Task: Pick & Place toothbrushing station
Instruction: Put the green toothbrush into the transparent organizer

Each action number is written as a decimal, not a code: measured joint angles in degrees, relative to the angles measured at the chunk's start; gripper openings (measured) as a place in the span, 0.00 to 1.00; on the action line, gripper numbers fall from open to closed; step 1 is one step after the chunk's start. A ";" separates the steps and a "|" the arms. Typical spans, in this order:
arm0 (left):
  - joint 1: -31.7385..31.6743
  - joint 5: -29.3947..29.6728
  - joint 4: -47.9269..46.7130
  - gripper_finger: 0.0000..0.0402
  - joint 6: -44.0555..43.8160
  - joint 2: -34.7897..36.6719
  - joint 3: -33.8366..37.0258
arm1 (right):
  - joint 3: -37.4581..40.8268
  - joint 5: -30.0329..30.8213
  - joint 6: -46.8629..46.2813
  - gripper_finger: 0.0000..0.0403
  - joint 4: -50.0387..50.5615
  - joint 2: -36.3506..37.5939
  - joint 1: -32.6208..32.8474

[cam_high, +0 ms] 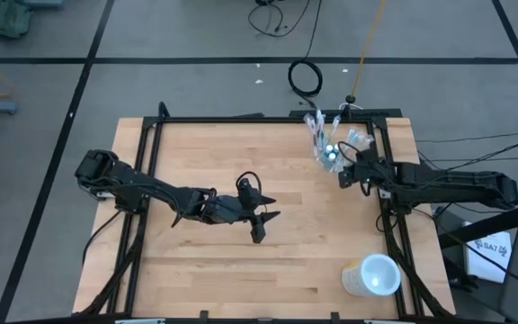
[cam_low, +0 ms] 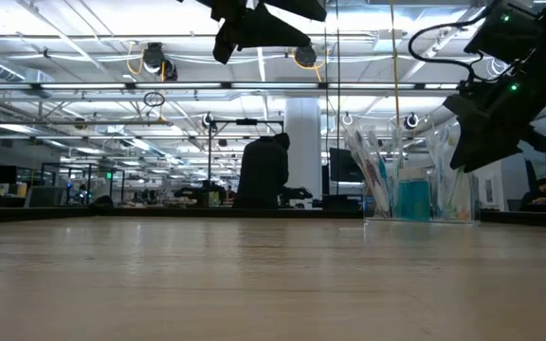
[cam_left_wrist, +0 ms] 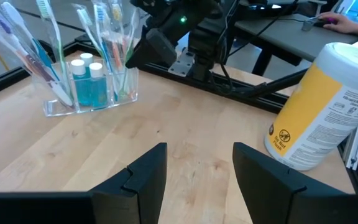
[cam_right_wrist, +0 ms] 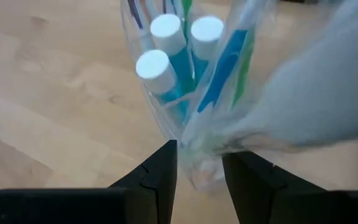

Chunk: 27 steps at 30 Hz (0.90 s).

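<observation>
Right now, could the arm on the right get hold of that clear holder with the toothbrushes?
Probably yes. The right tool is already at the toothbrush holder, its fingers on either side of the clear wall. The left tool hangs open over mid-table.

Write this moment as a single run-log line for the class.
right gripper: fingers straddle the toothbrush holder wall at table's far right corner | left gripper: open, empty, above mid-table | wipes canister: near right corner, untouched
</observation>
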<state>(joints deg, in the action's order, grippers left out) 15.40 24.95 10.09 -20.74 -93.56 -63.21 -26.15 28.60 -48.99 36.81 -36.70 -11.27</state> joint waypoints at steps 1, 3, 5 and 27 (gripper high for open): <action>0.00 0.00 0.00 0.46 -0.01 0.00 -0.01 | -0.33 0.53 0.40 0.29 0.19 0.02 0.00; 0.00 0.00 0.00 0.46 0.09 0.00 0.00 | -1.24 3.04 1.42 0.29 0.05 0.02 0.00; 0.00 0.00 -0.02 0.46 1.02 0.00 -0.01 | -1.80 6.15 3.12 0.29 -0.38 0.05 0.00; 0.00 -0.04 -0.05 0.46 0.73 0.00 -0.01 | -1.84 17.87 12.28 0.29 -4.56 -0.03 -0.28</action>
<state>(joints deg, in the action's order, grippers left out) 15.40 24.91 10.04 -20.01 -93.56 -63.22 -27.99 46.47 -36.71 32.25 -36.73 -11.55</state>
